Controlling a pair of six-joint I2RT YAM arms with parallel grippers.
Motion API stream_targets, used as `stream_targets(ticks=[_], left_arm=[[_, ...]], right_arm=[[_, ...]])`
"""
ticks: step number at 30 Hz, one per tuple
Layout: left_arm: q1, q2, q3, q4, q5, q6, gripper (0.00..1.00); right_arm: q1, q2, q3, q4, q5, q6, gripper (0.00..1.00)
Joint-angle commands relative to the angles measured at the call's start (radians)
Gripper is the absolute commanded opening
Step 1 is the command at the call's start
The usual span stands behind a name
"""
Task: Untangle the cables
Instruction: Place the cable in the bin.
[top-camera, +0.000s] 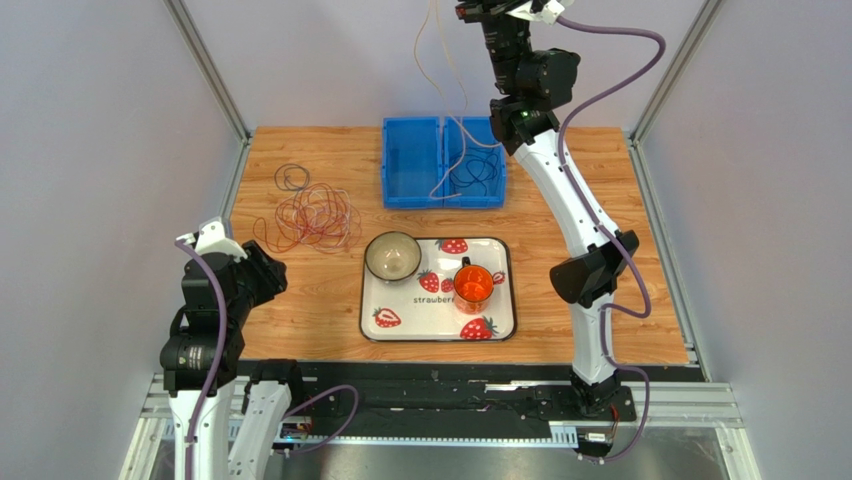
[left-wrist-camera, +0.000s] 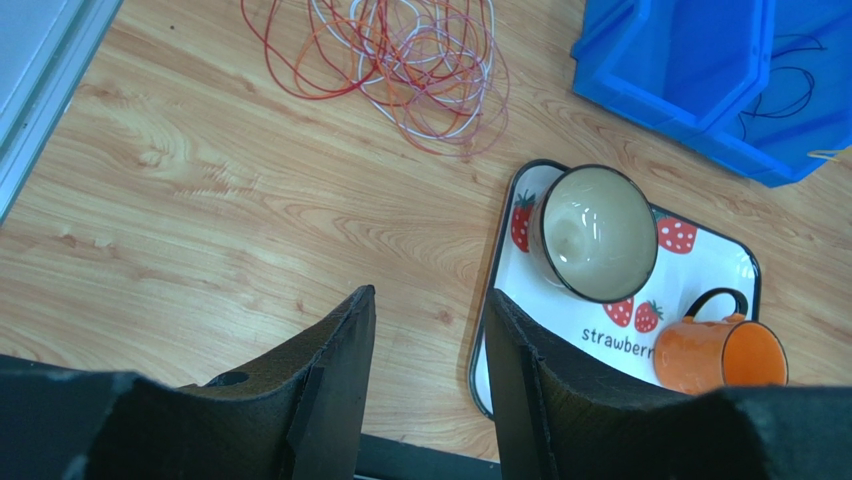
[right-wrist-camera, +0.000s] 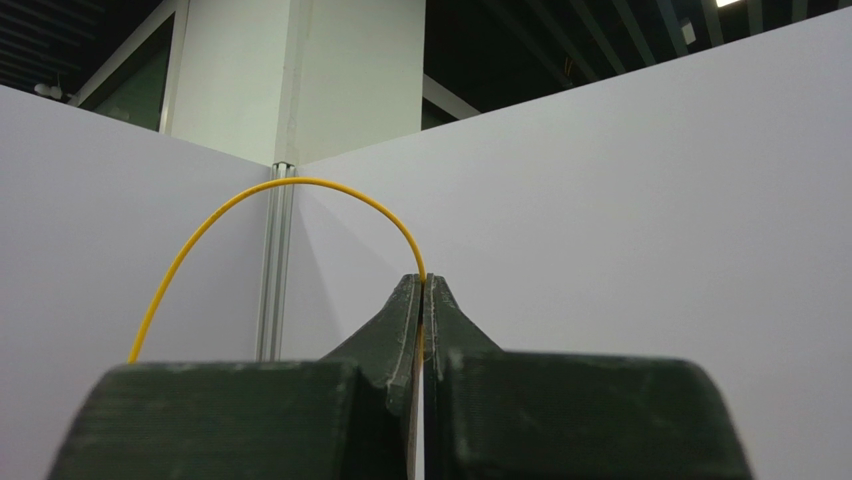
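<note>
Pinching 1 yellow cable, the right hand sits high.

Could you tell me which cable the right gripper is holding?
The yellow cable, pinched in the right gripper; the red tangle lies on the table.

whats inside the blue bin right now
In the blue bin, the right compartment holds a dark cable coil; the yellow cable pinched in the right gripper trails down over the bin. The left compartment looks bare. The right arm covers the bin's far right corner.
</note>
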Motion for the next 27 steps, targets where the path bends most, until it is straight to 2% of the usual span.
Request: stream_targets(ticks=[1, 9, 19, 27], left_arm=[[0.008, -0.004, -0.003, 0.013, -0.003, -0.008, 0.53], [0.008, 0.011, -0.003, 0.011, 0.0, -0.008, 0.53], [0.008, 0.024, 0.0, 0.006, -0.009, -0.013, 0.52], [0.008, 0.031, 0.002, 0.003, -0.012, -0.015, 0.52]], right_arm=[[-0.011, 0.064, 0.073, 0.02, 0.011, -0.016, 0.0], [-0.019, 0.164, 0.128, 0.075, 0.015, -0.021, 0.0], [-0.031, 0.319, 0.122, 0.099, 0.032, -0.054, 0.0], [-0.051, 0.365, 0.025, 0.077, 0.026, 0.021, 0.0]])
